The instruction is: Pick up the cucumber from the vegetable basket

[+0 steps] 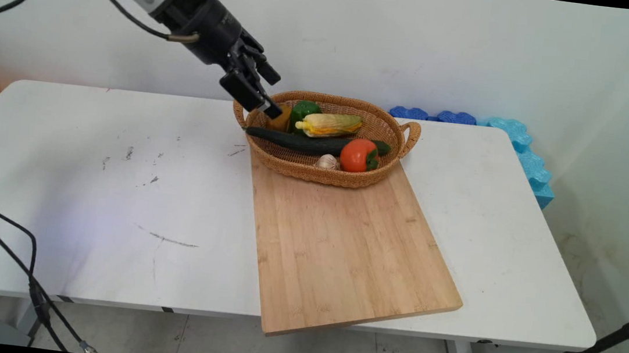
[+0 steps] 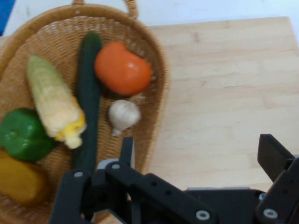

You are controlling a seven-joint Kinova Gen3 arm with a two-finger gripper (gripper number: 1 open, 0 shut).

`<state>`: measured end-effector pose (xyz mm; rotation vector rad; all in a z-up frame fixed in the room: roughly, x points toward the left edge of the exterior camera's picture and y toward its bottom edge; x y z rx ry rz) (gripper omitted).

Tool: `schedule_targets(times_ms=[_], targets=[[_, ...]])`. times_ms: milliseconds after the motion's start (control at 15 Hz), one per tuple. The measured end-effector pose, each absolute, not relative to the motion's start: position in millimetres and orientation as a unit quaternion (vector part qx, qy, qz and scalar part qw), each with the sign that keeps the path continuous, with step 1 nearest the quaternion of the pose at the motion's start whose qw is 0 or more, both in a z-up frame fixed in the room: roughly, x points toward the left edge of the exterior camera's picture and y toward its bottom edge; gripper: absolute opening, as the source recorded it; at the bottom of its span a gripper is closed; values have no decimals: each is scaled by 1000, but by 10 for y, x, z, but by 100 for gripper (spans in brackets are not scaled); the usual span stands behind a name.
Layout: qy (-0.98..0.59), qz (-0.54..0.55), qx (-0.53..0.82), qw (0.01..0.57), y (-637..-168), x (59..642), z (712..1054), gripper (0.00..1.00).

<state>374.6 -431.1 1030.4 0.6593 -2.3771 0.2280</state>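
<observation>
The jaws (image 1: pixel 257 90) stand wide open and grip nothing, hanging in the air just above the left rim of the wicker basket (image 1: pixel 349 178), apart from everything in it. In the hand view the two black fingers (image 2: pixel 274 156) rise from the bottom edge well apart, one over the basket's wall and the other over the cutting board (image 2: pixel 229 93). The basket sits on the far end of that wooden board (image 1: pixel 342 244), whose near corner overhangs the front edge of the white desk (image 1: pixel 85 187). Inside the basket, nearest the jaws, lies a yellow-orange vegetable (image 1: pixel 281 120) against the left wall, with a green pepper (image 1: pixel 302 111) just beside it. An ear of corn (image 1: pixel 328 125) lies toward the basket's back, touching the pepper. A dark cucumber (image 1: pixel 306 142) stretches across the basket's middle in front of the corn. At the basket's front wall sit a garlic bulb (image 1: pixel 326 161) and, just beside it, an orange-red tomato (image 1: pixel 359 155) that touches the cucumber. Behind the basket, along the wall, lie blue foam pieces (image 1: pixel 519 145).
</observation>
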Motion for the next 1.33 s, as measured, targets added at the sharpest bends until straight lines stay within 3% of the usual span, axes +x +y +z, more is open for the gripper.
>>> schedule_targets(times_ms=[333, 733, 1333], targets=[[-910, 102, 265, 303, -4616, 3729, 10152, 100], [-918, 114, 278, 260, -5068, 3666, 9774, 100], [-920, 96, 312, 215, -5393, 3622, 9220, 100]])
